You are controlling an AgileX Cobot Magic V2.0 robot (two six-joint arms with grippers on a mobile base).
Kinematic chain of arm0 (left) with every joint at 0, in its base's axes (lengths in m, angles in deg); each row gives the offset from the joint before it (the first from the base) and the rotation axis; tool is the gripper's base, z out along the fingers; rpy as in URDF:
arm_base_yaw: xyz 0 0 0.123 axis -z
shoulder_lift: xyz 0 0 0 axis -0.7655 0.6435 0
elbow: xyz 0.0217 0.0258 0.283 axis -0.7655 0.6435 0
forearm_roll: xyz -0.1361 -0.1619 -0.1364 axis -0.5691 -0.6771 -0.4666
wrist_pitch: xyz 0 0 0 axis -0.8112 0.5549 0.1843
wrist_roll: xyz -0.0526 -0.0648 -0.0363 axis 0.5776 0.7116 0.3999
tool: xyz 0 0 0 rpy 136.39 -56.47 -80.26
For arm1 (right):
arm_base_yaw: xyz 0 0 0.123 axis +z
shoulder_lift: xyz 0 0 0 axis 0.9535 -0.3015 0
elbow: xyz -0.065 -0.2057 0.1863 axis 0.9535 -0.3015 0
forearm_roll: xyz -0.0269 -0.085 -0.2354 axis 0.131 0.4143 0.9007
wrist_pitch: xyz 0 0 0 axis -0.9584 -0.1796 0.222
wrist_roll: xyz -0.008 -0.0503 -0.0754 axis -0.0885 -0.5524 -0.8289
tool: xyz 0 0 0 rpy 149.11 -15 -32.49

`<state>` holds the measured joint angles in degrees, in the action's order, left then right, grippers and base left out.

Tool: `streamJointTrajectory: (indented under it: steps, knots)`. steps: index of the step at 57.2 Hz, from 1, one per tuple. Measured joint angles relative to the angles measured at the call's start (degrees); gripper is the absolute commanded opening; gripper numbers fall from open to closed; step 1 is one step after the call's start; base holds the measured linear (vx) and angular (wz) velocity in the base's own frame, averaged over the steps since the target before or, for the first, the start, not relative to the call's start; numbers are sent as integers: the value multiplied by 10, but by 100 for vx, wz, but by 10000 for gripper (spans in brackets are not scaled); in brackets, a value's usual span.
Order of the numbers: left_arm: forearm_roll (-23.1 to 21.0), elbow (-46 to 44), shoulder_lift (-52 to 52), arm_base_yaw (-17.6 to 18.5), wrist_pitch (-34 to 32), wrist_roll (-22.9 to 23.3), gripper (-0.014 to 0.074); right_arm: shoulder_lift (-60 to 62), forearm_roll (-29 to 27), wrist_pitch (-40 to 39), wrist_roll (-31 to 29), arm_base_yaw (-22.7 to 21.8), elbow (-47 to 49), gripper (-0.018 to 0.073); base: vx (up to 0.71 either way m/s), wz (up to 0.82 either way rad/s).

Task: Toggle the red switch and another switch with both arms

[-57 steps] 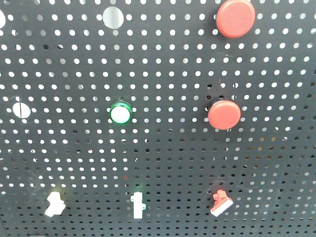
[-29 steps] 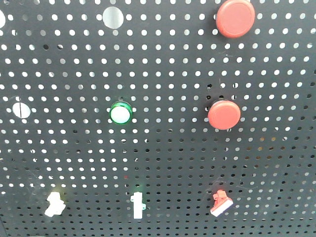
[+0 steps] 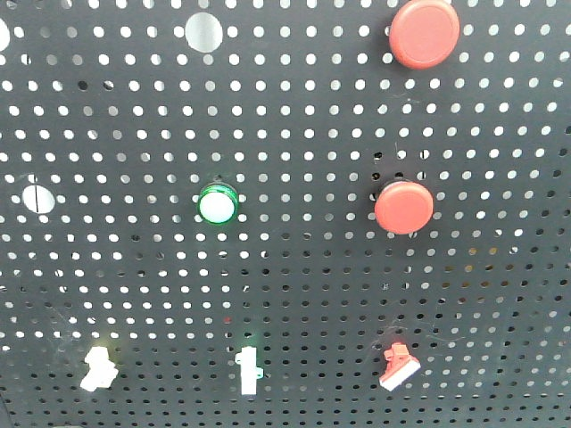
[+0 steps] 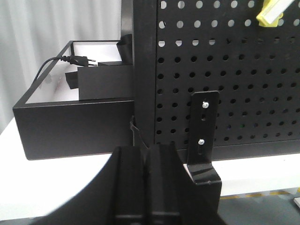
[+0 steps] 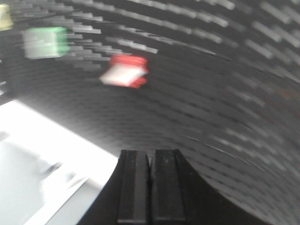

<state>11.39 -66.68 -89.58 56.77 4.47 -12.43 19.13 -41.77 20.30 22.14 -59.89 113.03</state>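
Neither switch looks touched yet, so by my reading the whole task is still ahead. In the front-facing view the red switch (image 3: 399, 366) sits low on the right of the black pegboard (image 3: 294, 267), its white lever angled down and left, with no arm anywhere near it. In the same bottom row are a switch with a green base and white lever (image 3: 249, 371) in the middle and a white-looking one (image 3: 97, 370) at the left; either could be the second target, and I cannot tell which is meant. Above them are a green-ringed indicator lamp (image 3: 217, 205) and two large round red push-buttons (image 3: 404, 207), which are not the task's things. The right tool (image 5: 150, 187) has its fingers pressed together and points roughly level at the board; its view is heavily motion-blurred, with the red switch (image 5: 124, 71) well above and slightly left of the fingertips, still apart from them. The left tool (image 4: 149, 183) is likewise closed on nothing and sits low by the board's bottom corner and its mounting bracket (image 4: 202, 136), over the white tabletop (image 4: 56, 187). A yellow switch (image 4: 271, 11) shows at the top right of that view. Beside the board, an open black box (image 4: 70, 117) holds a smaller black box (image 4: 105, 82) and a black power plug with its cable (image 4: 75, 60).
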Motion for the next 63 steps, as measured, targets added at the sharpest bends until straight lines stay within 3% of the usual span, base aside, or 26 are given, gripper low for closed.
streamJointTrajectory:
  steps: [11, 21, 63]
  knots:
    - [0, 0, 0, 0, 0, 0, 3, 37, 80, -172, 68, -97, -170, -1, 0, 0]
    - [0, 0, 0, 0, 0, 0, 3, 97, 104, -259, 93, -124, -266, -1, 0, 0]
    - [0, 0, 0, 0, -1, 0, 3, 146, 110, -228, 99, -124, -271, -1, 0, 0]
